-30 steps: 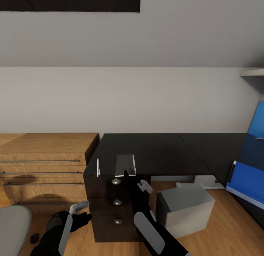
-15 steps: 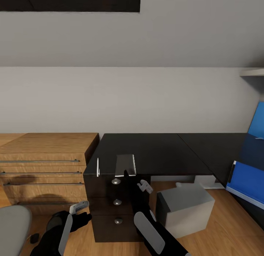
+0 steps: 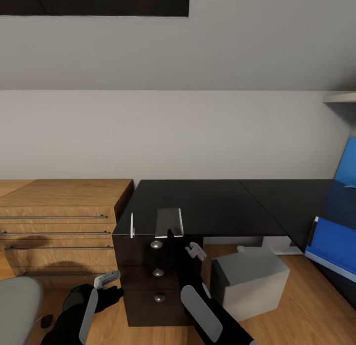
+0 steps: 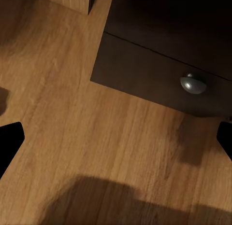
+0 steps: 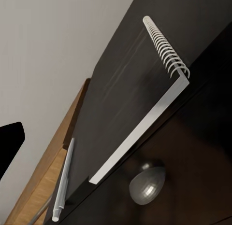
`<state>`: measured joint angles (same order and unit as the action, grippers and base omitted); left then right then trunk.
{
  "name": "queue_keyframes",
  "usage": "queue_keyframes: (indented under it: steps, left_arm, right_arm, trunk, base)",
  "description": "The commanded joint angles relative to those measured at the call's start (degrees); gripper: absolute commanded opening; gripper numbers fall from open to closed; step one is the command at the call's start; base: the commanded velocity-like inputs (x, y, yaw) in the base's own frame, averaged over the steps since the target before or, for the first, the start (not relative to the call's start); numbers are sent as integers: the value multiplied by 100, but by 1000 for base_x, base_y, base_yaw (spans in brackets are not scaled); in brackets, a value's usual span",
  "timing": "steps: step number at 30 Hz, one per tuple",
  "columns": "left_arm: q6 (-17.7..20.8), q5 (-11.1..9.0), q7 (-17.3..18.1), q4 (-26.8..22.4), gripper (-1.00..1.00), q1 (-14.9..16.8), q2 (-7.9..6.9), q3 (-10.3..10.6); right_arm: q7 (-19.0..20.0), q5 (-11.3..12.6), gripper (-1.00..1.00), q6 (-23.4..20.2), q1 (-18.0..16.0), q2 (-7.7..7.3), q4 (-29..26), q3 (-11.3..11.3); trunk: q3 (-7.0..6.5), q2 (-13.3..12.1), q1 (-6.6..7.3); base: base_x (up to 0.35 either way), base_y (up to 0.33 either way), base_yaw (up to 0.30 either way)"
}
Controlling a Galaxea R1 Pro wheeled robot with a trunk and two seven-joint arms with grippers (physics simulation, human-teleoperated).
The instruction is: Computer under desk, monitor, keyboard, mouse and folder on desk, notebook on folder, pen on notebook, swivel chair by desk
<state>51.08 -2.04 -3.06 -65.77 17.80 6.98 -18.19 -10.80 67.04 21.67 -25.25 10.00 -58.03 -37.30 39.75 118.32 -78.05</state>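
A spiral notebook [image 3: 169, 222] is seen lying at the front edge of the black desk [image 3: 207, 201], with a pen [image 3: 132, 225] just beside it. Both grippers are held low by the drawers [image 3: 158, 273]; their jaws are open

Even, soft simulator light, no visible source; pale wall [image 3: 178, 132] reads flat, darker band high up. Black desk [image 3: 207, 201] top shows faint sheen, no hard glare. Soft-edged shadows on wooden dresser [image 3: 54, 226] front and across the floor [image 4: 96, 152] in left wrist view. Renders crisp, no motion blur; right wrist view steeply foreshortened
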Motion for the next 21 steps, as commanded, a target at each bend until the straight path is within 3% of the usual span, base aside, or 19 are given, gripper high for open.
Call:
queue_keyframes:
  steps: [1,12,18,21]
  left_arm:
    - [25,-25,-28,-6,100,4,5,-10]
    - [28,-25,-28,-6,100,4,-3,-11]
    - [34,-10,-39,-86,100,-4,49,-162]
    - [34,-13,-28,-138,100,-4,17,-256]
  right_arm:
    - [-19,30,100,33,-6,0,1,-14]
    - [7,15,100,71,1,0,-7,-26]
    - [-6,203,100,-122,-42,-24,188,31]
    - [9,163,100,-218,-46,-110,284,20]
  trunk:
    - [6,3,1]
    - [6,3,1]
    - [6,3,1]
    - [6,3,1]
  base:
    - [0,0,0]
    - [0,0,0]
    - [0,0,0]
    - [0,0,0]
